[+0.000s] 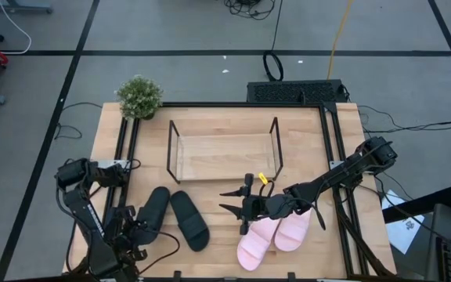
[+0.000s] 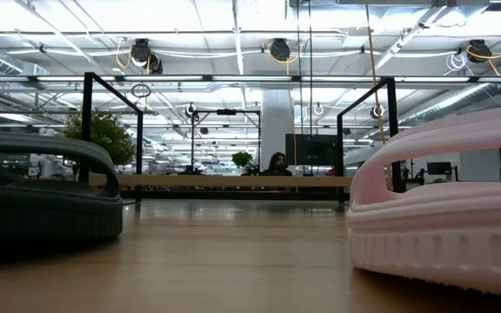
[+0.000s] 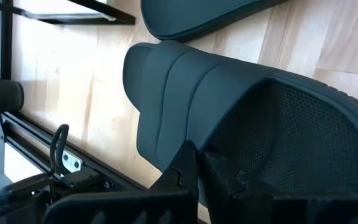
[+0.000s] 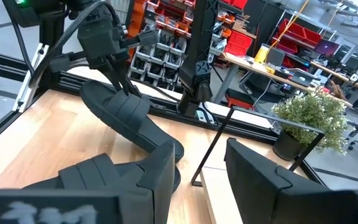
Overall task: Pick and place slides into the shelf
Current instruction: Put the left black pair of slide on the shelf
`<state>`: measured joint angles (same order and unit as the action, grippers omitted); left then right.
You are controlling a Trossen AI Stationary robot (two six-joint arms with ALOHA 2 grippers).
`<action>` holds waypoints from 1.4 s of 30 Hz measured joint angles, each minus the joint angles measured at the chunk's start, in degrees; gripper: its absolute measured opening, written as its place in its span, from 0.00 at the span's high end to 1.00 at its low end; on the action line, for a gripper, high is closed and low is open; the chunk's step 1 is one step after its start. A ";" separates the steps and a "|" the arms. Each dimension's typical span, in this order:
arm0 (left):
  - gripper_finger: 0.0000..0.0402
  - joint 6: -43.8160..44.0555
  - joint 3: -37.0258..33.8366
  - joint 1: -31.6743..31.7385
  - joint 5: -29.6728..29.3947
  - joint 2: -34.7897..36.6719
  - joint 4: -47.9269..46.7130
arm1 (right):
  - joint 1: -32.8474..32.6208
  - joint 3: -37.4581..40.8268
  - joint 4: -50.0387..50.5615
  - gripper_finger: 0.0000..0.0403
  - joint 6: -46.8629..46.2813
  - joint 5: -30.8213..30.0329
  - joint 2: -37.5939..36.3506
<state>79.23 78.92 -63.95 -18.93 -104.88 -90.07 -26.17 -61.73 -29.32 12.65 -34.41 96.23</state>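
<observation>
1. Your left pincer [image 1: 135,227] is at the table's [image 1: 225,235] near-left, clamped on the strap end of one black slide [image 1: 153,208]; the right wrist view shows that end lifted
2. Other black slide [image 1: 189,221] lies flat just beside it
3. Your right pincer [image 1: 232,200] hangs part open, holding nothing, between the black slides and the pink pair [image 1: 272,235]
4. Shelf [image 1: 224,150] sits mid-table, no slides in it
</observation>
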 joint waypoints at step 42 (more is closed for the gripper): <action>1.00 19.36 -8.05 -2.52 0.07 -8.41 0.03 | 1.73 0.00 0.00 0.67 -3.00 0.17 0.00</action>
<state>98.59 70.87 -66.46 -18.86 -113.30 -90.04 -24.45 -61.73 -29.32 9.65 -34.24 96.23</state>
